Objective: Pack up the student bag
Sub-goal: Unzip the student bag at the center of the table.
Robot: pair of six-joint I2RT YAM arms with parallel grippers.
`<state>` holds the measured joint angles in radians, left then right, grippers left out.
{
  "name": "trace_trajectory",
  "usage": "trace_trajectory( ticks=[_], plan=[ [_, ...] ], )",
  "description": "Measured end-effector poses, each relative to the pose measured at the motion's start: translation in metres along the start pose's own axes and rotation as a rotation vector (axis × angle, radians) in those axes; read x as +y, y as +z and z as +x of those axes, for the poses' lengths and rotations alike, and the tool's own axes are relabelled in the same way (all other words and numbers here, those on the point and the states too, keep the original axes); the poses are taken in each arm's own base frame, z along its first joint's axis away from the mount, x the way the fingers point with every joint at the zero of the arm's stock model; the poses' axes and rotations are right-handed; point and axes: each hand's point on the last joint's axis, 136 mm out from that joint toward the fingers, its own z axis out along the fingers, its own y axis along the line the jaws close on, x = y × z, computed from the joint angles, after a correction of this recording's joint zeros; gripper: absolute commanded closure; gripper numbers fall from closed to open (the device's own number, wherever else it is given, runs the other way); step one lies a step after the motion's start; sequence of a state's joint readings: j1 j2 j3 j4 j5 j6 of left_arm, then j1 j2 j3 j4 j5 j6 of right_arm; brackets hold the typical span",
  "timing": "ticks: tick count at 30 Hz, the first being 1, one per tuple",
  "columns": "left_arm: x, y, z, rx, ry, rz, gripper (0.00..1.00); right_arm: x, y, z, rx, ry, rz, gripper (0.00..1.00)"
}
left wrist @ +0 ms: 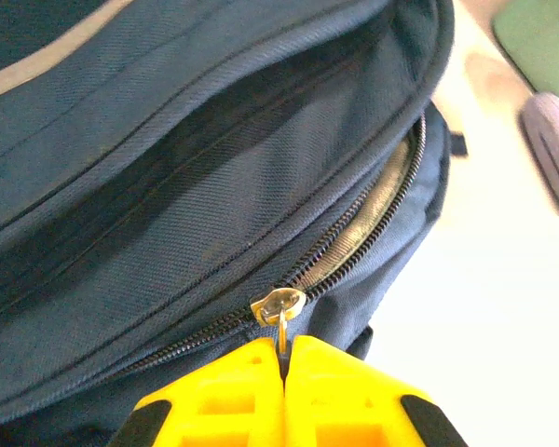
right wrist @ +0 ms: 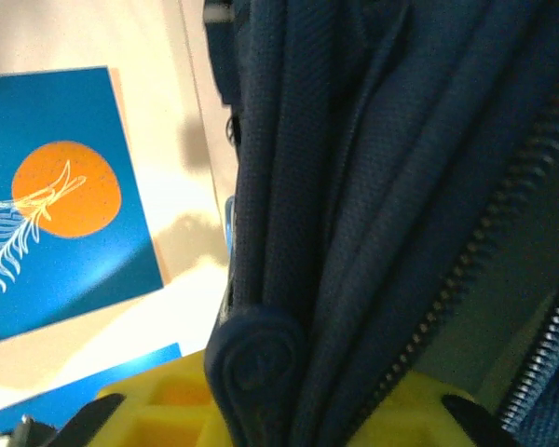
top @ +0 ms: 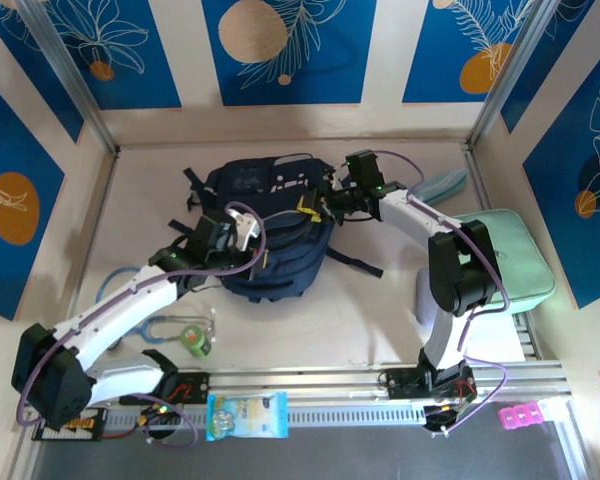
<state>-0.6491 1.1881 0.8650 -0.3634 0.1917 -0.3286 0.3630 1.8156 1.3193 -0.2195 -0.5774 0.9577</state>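
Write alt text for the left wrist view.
The yellow left claw is shut on the metal zipper pull of the navy student bag, whose zip lies parted to the right of the slider and closed to its left. The corner of a mint-green case shows top right, beyond the pale table.

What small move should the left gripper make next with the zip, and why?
Probably pull the zip tab on along the closed teeth. The left gripper is shut on the zip tab of the backpack, and the zip gapes only behind the slider.
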Motion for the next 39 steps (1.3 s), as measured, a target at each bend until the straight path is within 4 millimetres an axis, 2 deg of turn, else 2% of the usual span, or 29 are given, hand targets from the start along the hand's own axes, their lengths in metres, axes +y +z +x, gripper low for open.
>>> trace_trajectory(
  ticks=[4, 6, 9, 14, 19, 23, 27, 32, 35, 39],
  plan=[
    [-0.021, 0.024, -0.004, 0.045, 0.016, 0.057, 1.0, -0.011, -0.023, -0.02, -0.106, 0.023, 0.047, 0.5],
    [-0.03, 0.035, -0.009, 0.06, 0.021, 0.079, 1.0, -0.016, -0.038, -0.02, -0.152, 0.054, 0.06, 0.48],
    [-0.042, 0.049, -0.018, 0.065, 0.025, 0.111, 1.0, -0.021, -0.053, -0.006, -0.189, 0.117, 0.059, 0.47],
    [-0.054, 0.063, -0.023, 0.074, 0.031, 0.149, 1.0, -0.031, -0.044, 0.019, -0.169, 0.214, 0.061, 0.47],
    [-0.056, 0.071, -0.018, 0.096, 0.032, 0.155, 1.0, -0.037, -0.032, 0.029, -0.184, 0.244, 0.109, 0.47],
    [-0.056, 0.073, -0.017, 0.101, 0.033, 0.157, 1.0, -0.035, -0.025, 0.035, -0.207, 0.252, 0.138, 0.57],
    [-0.056, 0.073, -0.017, 0.099, 0.035, 0.154, 1.0, -0.031, -0.012, 0.045, -0.221, 0.258, 0.157, 0.6],
    [-0.051, 0.073, -0.016, 0.095, 0.042, 0.127, 1.0, -0.035, 0.004, 0.058, -0.252, 0.28, 0.173, 0.79],
    [-0.049, 0.068, -0.014, 0.084, 0.063, 0.115, 1.0, -0.038, 0.002, 0.057, -0.266, 0.303, 0.174, 0.85],
    [-0.043, 0.057, -0.011, 0.057, 0.119, 0.086, 1.0, -0.029, -0.009, 0.052, -0.283, 0.295, 0.138, 0.87]
  ],
)
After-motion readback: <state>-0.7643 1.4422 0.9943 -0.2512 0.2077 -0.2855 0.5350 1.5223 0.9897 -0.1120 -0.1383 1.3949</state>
